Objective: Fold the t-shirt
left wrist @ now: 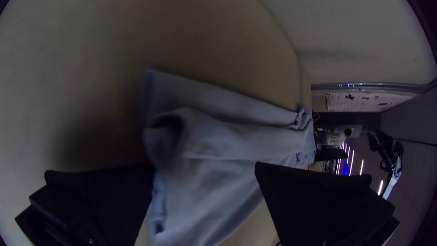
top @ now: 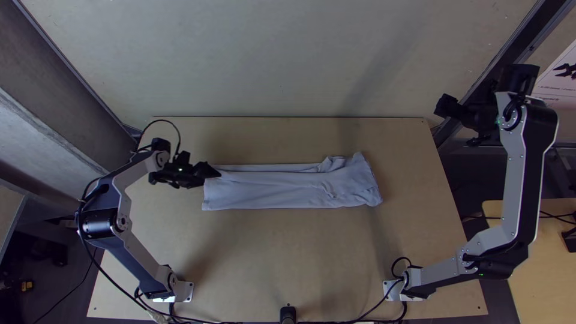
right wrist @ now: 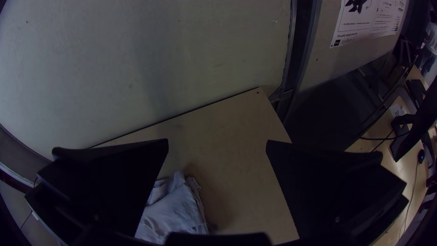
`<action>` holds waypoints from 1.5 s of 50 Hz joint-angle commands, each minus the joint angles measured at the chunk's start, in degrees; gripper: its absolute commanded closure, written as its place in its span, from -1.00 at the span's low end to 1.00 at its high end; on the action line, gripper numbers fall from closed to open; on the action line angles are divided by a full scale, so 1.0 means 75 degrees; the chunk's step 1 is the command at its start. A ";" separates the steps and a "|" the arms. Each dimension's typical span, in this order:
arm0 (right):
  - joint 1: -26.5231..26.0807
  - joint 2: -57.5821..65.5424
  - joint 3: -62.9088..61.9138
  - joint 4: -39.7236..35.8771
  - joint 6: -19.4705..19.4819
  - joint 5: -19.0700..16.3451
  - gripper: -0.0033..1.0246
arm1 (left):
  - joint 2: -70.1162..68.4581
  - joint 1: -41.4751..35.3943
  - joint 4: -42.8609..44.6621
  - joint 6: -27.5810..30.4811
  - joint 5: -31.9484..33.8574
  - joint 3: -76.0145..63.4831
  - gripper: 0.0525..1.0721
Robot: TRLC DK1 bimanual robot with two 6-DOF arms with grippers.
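Observation:
The pale blue-grey t-shirt [top: 288, 189] lies in a long folded strip across the middle of the table, somewhat creased at its right end. At its left end, by the upper corner, is my left gripper [top: 217, 173]. In the left wrist view my left gripper [left wrist: 204, 171] stands open, with the shirt [left wrist: 209, 141] stretching between and beyond its fingers. Up at the right, off the table's far right corner, my right gripper [top: 443, 108] is held high. The right wrist view has my right gripper [right wrist: 217, 146] open with nothing between its fingers, and the shirt's end [right wrist: 175, 212] lower down.
The wooden table [top: 288, 258] has bare wood around the shirt. A pale wall [top: 288, 60] rises behind its far edge. Cables [top: 210, 321] run along the near edge. Another table [top: 546, 258] stands at the right.

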 commanded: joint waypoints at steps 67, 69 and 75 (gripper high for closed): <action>0.0258 -0.1624 -0.3903 0.1762 0.0956 -0.0054 -0.92 | 0.0828 0.0488 -0.1960 0.0546 -0.4781 0.2547 0.95; 0.0293 -0.1636 -0.3985 0.1774 0.1014 -0.0054 -0.92 | 0.0887 0.0664 -0.2124 0.0757 -0.5062 0.2793 0.95; 0.0446 -0.1695 -0.4255 0.1985 0.1061 -0.0054 -0.92 | 0.1075 0.1133 -0.2440 0.1272 -0.5765 0.3425 0.95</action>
